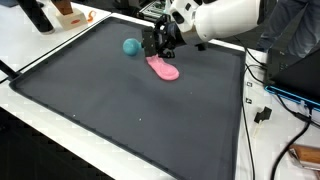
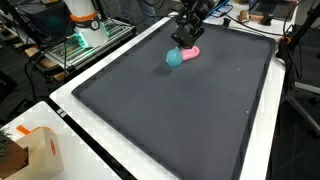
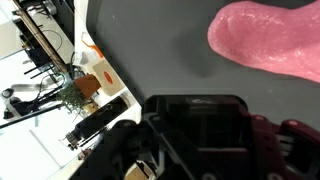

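In an exterior view a big dark mat (image 1: 120, 110) is seen laid on a white bench (image 1: 40, 105). A black claw (image 1: 158, 52) is held low over the mat on the end of a white arm (image 1: 225, 20). A flat pink blob (image 1: 164, 69) is seen lying on the mat right under the claw, with its near end poking out in front. The blob is not touched by the claw. A small blue-green ball (image 1: 131, 46) is seen held off the mat at the tip of the claw, apart from the pink blob. In an exterior view the claw (image 2: 186, 42) is seen above both things, and the ball (image 2: 174, 57) and the pink blob (image 2: 191, 52) are found close together near the far edge of the mat (image 2: 170, 110). A brown box (image 2: 35, 150) is set on the bench corner, well apart from them. In the wrist view the pink blob (image 3: 270, 40) is seen flat on the mat at the top, and the dark body of the claw is blurred at the bottom. How far the claw is open cannot be told, but the ball is seen to be gripped by it
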`<state>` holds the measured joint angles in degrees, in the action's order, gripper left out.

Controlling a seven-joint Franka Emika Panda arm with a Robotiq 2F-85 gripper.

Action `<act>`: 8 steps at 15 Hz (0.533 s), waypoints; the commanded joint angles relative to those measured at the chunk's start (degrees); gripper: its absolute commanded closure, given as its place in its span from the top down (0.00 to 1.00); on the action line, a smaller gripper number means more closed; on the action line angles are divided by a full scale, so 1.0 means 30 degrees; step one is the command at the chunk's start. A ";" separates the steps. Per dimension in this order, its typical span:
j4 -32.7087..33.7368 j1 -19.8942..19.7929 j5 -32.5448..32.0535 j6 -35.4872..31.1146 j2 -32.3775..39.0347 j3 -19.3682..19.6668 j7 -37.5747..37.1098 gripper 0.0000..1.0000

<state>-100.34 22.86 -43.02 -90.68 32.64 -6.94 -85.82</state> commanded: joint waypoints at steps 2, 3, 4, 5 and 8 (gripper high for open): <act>-0.0059 -0.0046 -0.0334 -0.0501 -0.0100 -0.0176 0.0870 0.35; -0.0111 -0.0058 -0.0372 -0.0816 -0.0164 -0.0222 0.0999 0.35; -0.0130 -0.0050 -0.0404 -0.1102 -0.0197 -0.0244 0.1111 0.35; -0.0136 -0.0030 -0.0427 -0.1422 -0.0219 -0.0256 0.1183 0.35; -0.0146 -0.0023 -0.0362 -0.2256 -0.0224 -0.0276 0.1617 0.35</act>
<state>-100.29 22.87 -43.03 -95.33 32.51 -7.45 -82.70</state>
